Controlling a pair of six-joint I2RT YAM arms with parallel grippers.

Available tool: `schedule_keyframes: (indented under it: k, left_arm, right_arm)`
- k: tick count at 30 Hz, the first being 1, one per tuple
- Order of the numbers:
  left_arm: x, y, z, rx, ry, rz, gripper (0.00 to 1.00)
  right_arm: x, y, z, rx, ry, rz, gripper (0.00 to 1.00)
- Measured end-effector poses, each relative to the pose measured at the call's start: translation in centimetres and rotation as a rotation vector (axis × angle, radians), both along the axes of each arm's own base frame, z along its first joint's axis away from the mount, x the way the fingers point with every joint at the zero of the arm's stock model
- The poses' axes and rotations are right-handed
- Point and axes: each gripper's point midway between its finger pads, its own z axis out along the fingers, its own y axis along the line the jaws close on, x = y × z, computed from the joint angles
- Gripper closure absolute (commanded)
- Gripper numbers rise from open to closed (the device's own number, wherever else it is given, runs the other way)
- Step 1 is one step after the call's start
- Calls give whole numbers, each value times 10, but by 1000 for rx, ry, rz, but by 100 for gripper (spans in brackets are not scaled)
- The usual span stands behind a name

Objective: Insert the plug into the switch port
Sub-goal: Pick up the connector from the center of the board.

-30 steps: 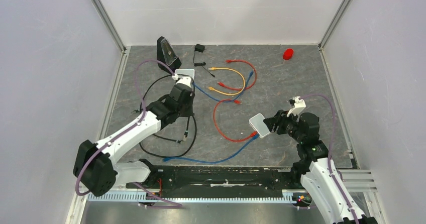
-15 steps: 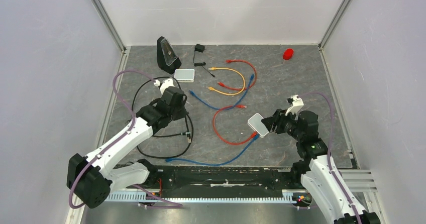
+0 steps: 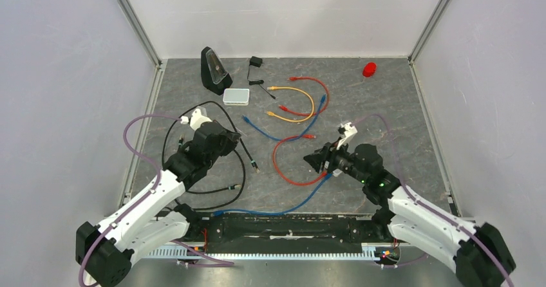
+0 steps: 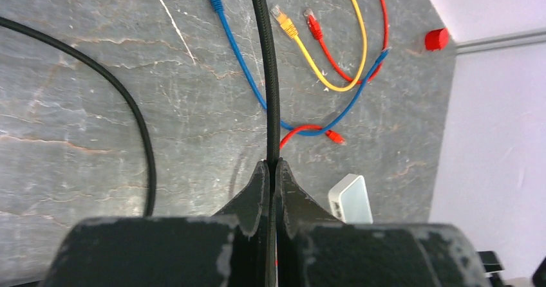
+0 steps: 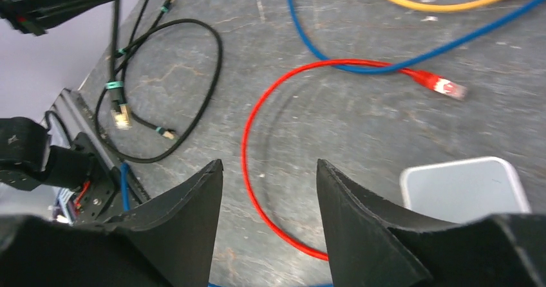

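Nearest me, my right tool [image 5: 267, 163] stands parted with nothing between its fingers. The switch [image 5: 460, 187] lies flat on the surface [image 3: 386, 107] just beside one finger, so that arm is the nearer. My left tool [image 4: 270, 166] is pinched tight on the black cable [image 4: 261, 55], which runs straight ahead from it. What I take for the plug [image 3: 257, 168] lies between both tools, the switch to its right. Farther back, a second pale box [image 3: 236, 96] rests beside the black wedge [image 3: 214, 70]

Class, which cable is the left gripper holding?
The black cable, pinched in the shut left gripper; blue cable, red cable and yellow cable lie loose.
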Motion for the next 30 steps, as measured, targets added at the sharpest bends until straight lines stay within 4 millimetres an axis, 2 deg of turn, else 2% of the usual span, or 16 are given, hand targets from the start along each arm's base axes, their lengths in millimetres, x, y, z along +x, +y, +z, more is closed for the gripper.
schedule_keyframes:
  k: [7, 11, 15, 21, 26, 29, 30]
  left_arm:
    - [5, -6, -11, -100, -19, 45, 98]
    - [10, -9, -6, -137, -45, 52, 98]
    - [14, -13, 0, -171, -63, 58, 98]
    - [15, -22, -6, -200, -32, 38, 98]
    - [14, -26, -4, -234, -24, 35, 98]
    - [14, -28, -4, -245, -20, 30, 98]
    - [13, -28, -4, -247, -19, 30, 98]
  right_arm:
    - [-20, 70, 0, 1, -23, 137, 40]
    - [-26, 109, 10, 17, -55, 206, 41]
    - [-28, 135, 17, 31, -88, 248, 41]
    - [-21, 154, 13, 2, -106, 271, 49]
    - [-19, 157, 2, -31, -106, 277, 51]
    - [-18, 157, -4, -51, -107, 282, 62]
    - [-18, 157, -6, -56, -108, 283, 70]
